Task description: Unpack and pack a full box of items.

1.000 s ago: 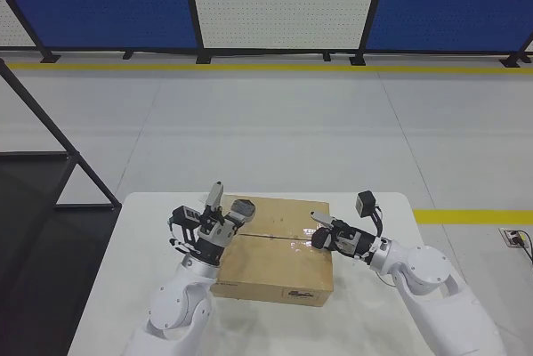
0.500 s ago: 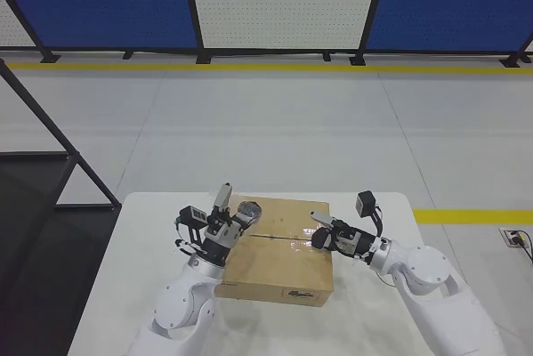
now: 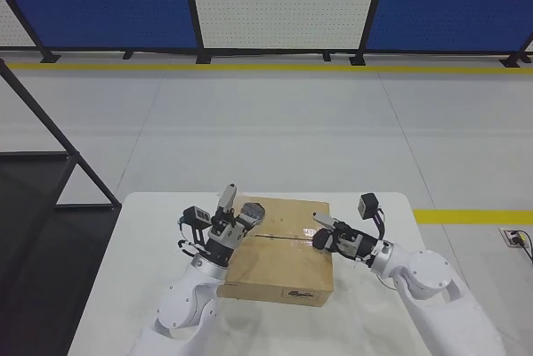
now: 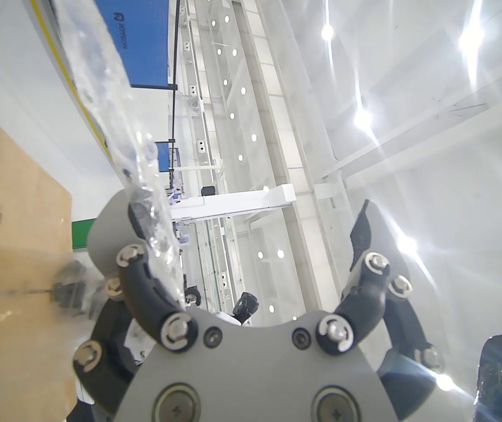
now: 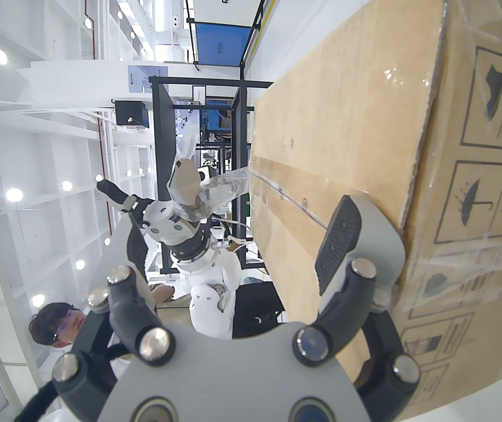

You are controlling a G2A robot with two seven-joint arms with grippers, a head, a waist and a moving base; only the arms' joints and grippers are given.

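A smooth white table carries a flat rectangular cardboard box with a glossy taped centre seam. The left gripper, fingers apart, has shifted inward over the box's left end. The right gripper, also spread, sits at the box's right end. A crinkled clear tape strip clings to one left finger.
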